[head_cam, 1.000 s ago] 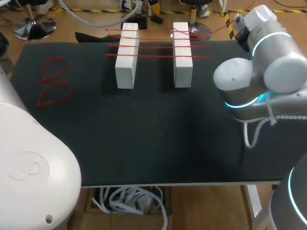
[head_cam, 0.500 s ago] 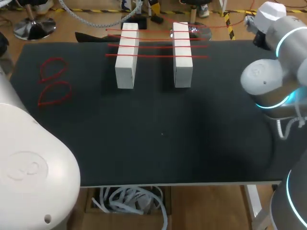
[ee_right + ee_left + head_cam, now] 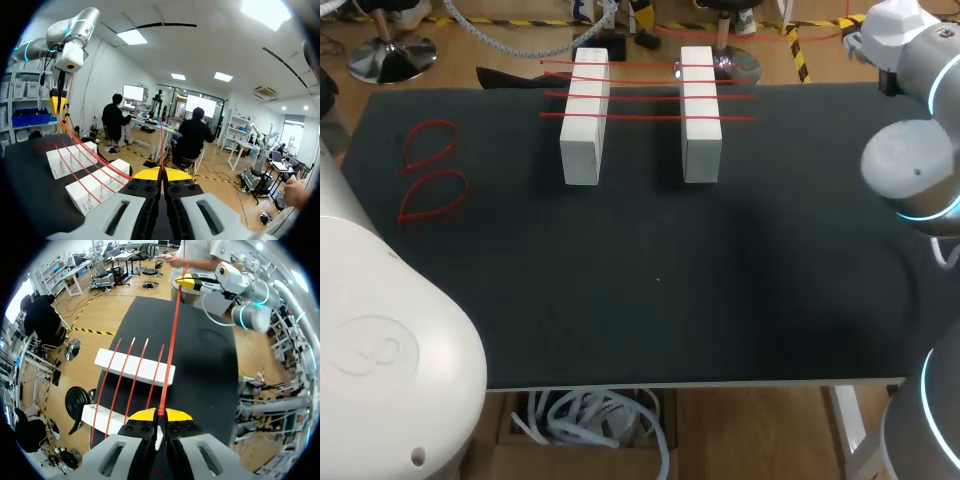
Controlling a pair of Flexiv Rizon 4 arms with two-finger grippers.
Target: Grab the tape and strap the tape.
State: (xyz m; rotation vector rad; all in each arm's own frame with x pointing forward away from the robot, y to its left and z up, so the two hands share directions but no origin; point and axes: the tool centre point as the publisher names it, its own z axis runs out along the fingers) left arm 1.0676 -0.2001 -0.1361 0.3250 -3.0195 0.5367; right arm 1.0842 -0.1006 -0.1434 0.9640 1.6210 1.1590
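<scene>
Tape (image 3: 173,340) clenched in left hand (image 3: 159,413) and right hand (image 3: 161,171), stretched between them near two white blocks (image 3: 582,150); red loops (image 3: 432,172) aside.

**Even overhead light on a dark table**

Seen from above, the black table (image 3: 650,300) is evenly lit and looks matte. The two white blocks (image 3: 585,120) are the brightest things on it and throw only faint, soft shadows. A broad, dim patch of shade lies on the table near my right arm (image 3: 910,170), whose elbow ring (image 3: 920,212) glows cyan. My left arm (image 3: 380,350) shows a bright white shell.

From my right wrist, ceiling lamps (image 3: 134,36) glare white, while my right claw (image 3: 161,175) sits in shade under its yellow tips.

From my left wrist the light is strong. The red tape (image 3: 170,340) stands out vividly above my left claw (image 3: 161,413), and the table's straight edges bow towards the rim.
</scene>
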